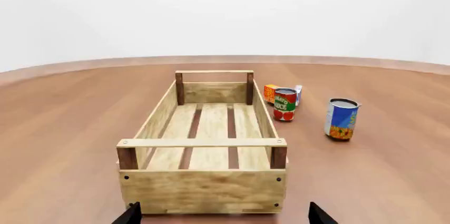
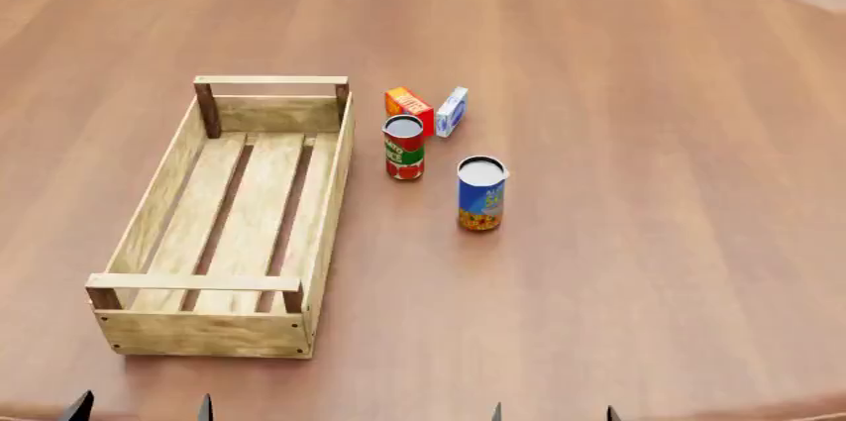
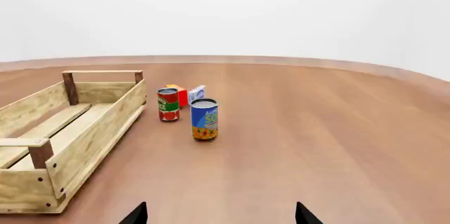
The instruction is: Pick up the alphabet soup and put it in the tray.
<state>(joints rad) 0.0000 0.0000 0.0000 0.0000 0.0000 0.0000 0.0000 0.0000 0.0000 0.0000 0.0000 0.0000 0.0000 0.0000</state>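
**Inventory: wooden surface, one moment**

Alphabet soup (image 2: 481,193): upright on the surface (image 2: 661,144), right of the tray (image 2: 333,183), apart from it. Tomato sauce can (image 2: 403,148) and two small boxes (image 2: 410,104) beyond. Left pincer (image 1: 223,216) and right pincer (image 3: 219,214): tips spread, released, grasping nothing.

I see a wide reddish-brown wood-grain desk (image 2: 661,144) filling my head view, its curved edge running from 10 to 2 o'clock. Beyond it, a plain white backdrop (image 3: 281,13), evenly lit, soft shadows only. No windows or other furniture visible.
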